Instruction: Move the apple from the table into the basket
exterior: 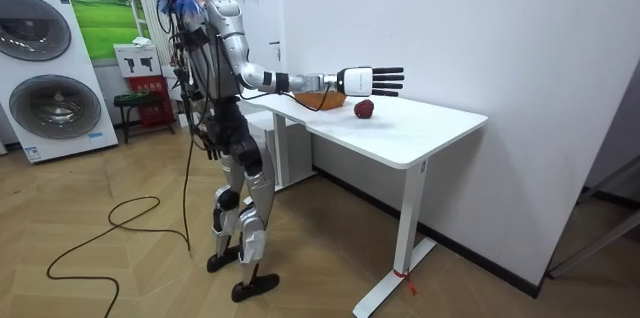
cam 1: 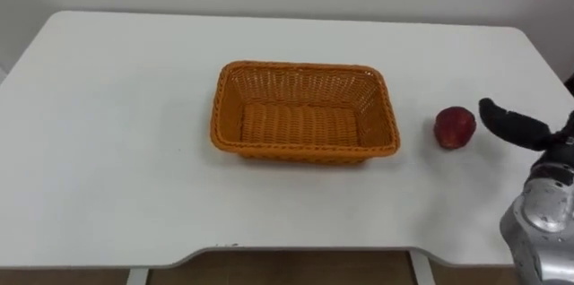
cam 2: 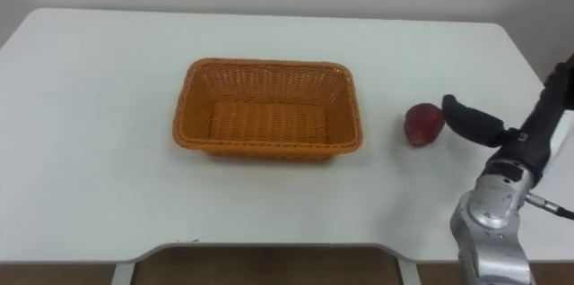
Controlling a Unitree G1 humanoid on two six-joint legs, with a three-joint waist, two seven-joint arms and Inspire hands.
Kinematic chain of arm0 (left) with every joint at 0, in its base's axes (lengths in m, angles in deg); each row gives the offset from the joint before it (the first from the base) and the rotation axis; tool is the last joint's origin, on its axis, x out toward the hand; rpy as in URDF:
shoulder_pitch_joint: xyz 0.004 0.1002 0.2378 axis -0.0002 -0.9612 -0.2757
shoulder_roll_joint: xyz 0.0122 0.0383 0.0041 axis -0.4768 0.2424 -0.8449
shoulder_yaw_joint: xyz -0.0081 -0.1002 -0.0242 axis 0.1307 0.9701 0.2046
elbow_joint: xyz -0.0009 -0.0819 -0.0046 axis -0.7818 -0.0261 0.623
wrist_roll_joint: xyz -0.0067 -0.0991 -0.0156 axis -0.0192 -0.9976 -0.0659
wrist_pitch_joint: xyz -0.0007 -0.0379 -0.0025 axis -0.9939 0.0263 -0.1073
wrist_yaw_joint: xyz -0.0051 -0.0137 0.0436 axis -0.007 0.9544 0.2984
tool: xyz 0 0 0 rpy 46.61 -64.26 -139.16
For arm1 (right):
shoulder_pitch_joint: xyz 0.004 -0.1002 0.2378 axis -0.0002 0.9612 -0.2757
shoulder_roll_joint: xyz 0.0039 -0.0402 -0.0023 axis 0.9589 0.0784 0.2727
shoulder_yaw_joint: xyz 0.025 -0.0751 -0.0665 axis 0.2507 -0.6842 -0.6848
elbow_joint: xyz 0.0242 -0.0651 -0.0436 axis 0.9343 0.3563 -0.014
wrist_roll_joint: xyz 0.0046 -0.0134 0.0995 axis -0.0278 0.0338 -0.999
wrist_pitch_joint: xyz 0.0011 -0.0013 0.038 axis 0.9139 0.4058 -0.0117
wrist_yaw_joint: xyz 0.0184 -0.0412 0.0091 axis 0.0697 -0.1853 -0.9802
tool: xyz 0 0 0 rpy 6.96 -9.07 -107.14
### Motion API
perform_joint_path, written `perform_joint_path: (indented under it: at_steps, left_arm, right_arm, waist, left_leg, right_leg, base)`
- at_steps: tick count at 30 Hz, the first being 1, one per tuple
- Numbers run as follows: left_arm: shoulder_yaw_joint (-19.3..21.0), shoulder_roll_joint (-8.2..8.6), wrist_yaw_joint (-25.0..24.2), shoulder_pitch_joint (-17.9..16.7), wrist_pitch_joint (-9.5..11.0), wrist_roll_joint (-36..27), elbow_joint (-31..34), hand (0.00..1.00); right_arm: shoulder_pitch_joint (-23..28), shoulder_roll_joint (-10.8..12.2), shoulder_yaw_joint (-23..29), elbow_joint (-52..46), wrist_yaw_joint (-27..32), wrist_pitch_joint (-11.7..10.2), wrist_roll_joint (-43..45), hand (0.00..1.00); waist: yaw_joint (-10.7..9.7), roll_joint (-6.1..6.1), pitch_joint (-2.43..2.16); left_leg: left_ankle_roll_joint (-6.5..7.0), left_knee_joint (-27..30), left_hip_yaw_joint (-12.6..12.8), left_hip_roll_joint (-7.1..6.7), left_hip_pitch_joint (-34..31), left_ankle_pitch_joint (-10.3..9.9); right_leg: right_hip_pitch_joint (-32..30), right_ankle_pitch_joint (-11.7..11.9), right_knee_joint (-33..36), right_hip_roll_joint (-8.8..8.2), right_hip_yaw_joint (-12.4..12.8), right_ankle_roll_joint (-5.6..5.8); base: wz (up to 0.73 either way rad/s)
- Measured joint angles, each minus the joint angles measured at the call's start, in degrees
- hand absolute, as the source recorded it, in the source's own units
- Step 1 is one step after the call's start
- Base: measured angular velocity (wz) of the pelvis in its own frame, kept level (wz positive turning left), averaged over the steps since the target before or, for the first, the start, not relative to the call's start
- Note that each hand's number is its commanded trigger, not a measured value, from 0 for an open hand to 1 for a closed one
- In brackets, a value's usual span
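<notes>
A red apple (cam 1: 455, 127) lies on the white tabletop (cam 1: 108, 142), right of centre in the left eye view. It is just beside the right short end of an orange wicker basket (cam 1: 305, 152) and outside it. The right robot hand (cam 1: 516, 129) enters from the right edge, its dark thumb pointing toward the apple and near it but not around it. In the room view this robot hand is released, with straight fingers (exterior: 390, 79) held above the fruit. The robot stands at the tabletop's edge. At that view's left stand two washing machines (exterior: 40, 68) and a red sign (exterior: 148, 86), its white writing too small to read.
</notes>
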Motion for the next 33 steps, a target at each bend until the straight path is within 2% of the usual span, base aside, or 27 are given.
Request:
perform_joint_path:
  at_steps: [2,7,18,20,26,30,33]
  left_arm:
    - [-0.5,-0.26,-0.3,-0.3,0.0,0.1,0.0,0.0]
    - [-0.5,-0.27,-0.6,-0.3,0.0,0.0,0.1,0.0]
    - [-0.5,-0.29,-1.2,-0.3,0.0,0.0,0.2,0.0]
    - [-0.6,-0.29,-1.4,-0.4,0.0,0.0,0.2,0.0]
    - [-1.4,-0.23,-1.4,-0.9,-0.1,0.0,0.0,0.0]
    - [-1.3,-0.17,-1.8,-1.2,-0.1,1.3,0.1,0.0]
    - [-1.1,-0.2,-2.8,-1.4,-0.1,2.8,0.2,0.0]
  right_arm:
    - [0.3,0.0,-1.3,0.0,-1.2,0.0,0.0,0.0]
    - [0.4,0.0,-2.7,0.9,-4.1,0.0,0.1,0.0]
    - [0.4,0.0,-4.1,2.0,-9.0,0.1,0.1,0.0]
    - [0.3,0.0,-4.1,3.4,-9.2,-0.1,0.1,0.0]
    - [0.0,-0.3,-4.1,10.7,-11.7,0.2,-0.5,0.0]
    - [-1.4,-0.9,-3.8,14.6,-12.9,0.2,-0.4,0.0]
    - [-3.5,-1.2,-2.6,17.2,-13.0,0.2,-0.4,0.0]
  waist:
    - [0.4,-0.3,-0.22]
    - [0.6,-0.3,-0.27]
    - [0.8,0.71,-0.28]
    - [0.8,1.01,-0.21]
    - [0.8,1.6,-0.58]
    - [0.9,1.34,-0.54]
    - [1.0,0.88,-0.3]
  left_leg:
    - [0.0,0.0,0.0,0.05,0.1,0.0]
    - [0.0,0.0,0.0,0.12,0.3,0.0]
    - [0.0,0.0,0.0,0.12,0.2,0.0]
    - [0.0,0.1,-0.1,0.12,0.3,0.0]
    - [-0.01,0.0,-0.5,0.1,0.2,0.0]
    - [-0.05,0.1,-0.8,0.06,0.3,0.0]
    - [-0.04,0.2,-1.0,0.05,0.4,0.0]
  right_leg:
    - [0.2,0.2,-0.5,0.09,0.0,-0.1]
    - [0.6,0.2,-0.6,0.12,-0.2,-0.09]
    - [0.9,0.2,-0.5,0.02,-0.6,-0.11]
    - [1.1,0.2,-0.5,0.01,-0.8,-0.12]
    - [1.1,0.2,-0.3,-0.1,-1.4,-0.13]
    - [1.3,0.2,-0.3,-0.14,-1.5,-0.12]
    - [1.5,0.2,-0.3,-0.15,-1.5,-0.12]
  base:
    - [0.0]
    - [0.0]
    - [0.0]
    - [0.03]
    - [0.03]
    - [0.03]
    - [0.0]
